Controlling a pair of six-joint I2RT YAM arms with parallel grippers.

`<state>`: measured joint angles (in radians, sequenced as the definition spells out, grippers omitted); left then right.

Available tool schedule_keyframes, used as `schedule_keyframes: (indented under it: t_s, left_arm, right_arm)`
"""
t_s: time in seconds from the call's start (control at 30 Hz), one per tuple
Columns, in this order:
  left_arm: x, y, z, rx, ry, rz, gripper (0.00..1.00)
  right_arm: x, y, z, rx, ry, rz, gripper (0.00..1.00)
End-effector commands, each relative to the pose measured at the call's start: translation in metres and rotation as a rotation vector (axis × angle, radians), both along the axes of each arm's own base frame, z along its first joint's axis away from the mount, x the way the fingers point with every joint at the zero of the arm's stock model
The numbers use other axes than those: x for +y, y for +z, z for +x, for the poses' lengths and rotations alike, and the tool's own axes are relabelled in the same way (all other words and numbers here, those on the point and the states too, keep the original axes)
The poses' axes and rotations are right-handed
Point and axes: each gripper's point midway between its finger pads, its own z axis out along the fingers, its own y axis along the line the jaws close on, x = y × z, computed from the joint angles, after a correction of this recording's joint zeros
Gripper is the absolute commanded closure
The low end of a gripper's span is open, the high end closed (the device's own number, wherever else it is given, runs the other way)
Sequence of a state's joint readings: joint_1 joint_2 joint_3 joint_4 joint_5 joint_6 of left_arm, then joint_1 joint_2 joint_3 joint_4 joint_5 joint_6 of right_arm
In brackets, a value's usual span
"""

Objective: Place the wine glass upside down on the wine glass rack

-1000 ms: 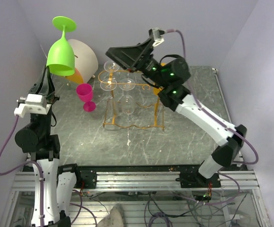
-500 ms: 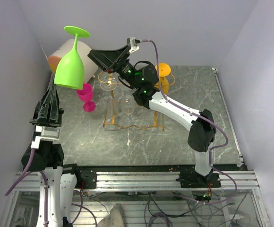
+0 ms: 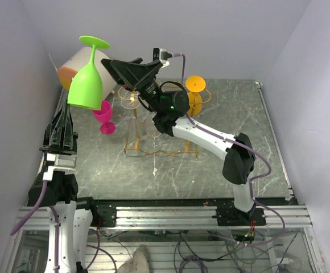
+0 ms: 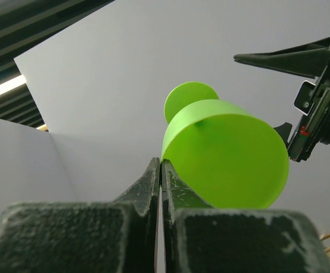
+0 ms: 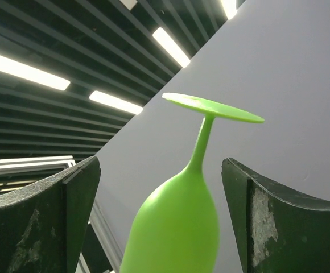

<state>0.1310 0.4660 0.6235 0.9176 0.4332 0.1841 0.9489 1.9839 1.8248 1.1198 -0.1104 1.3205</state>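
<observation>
The wine glass (image 3: 87, 82) is grasped at its rim by the left pincer (image 4: 160, 170). Its stem is framed by the released right pincer (image 5: 160, 165), judged due for clenching in handover.

You have a left arm (image 3: 60, 190) and a right arm (image 3: 210, 135), white links on black joints, with mauve cables (image 3: 182, 71) trailing. Behind the right gripper (image 3: 109, 63) jaws, green lights (image 3: 165, 97) glow; its black finger pads (image 5: 40, 222) are scuffed

A robotics lab cell: plain lilac walls (image 3: 222, 28) box in a marble-look table (image 3: 244, 102), bare aluminium rails (image 3: 165, 216) and loose cables (image 3: 188, 250) cross the frame's bottom, strip lights (image 5: 25, 71) overhead.
</observation>
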Motion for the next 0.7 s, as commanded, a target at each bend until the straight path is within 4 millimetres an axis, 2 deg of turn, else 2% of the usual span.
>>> schedule_keyframes:
  t_s: [0.0,0.1,0.27,0.57,0.67]
  left_arm:
    - [-0.005,0.007,-0.020,-0.101,0.028,0.059,0.93]
    - [-0.007,0.005,-0.021,-0.109,0.034,0.073,0.93]
    - [-0.003,0.002,-0.017,-0.095,0.053,0.068,0.93]
    - [0.000,-0.004,-0.009,-0.062,0.070,0.064,0.93]
    - [-0.003,-0.005,-0.010,-0.058,0.057,0.070,0.93]
  right_arm:
    - [0.009,0.004,0.003,0.021,0.002,0.032,0.15]
    - [0.021,0.001,0.004,0.040,0.017,0.024,0.21]
    - [0.028,0.003,0.000,0.033,0.051,0.044,0.35]
    - [0.024,0.010,-0.005,0.013,0.046,0.074,0.62]
    - [0.025,0.012,-0.006,0.002,0.051,0.076,0.65]
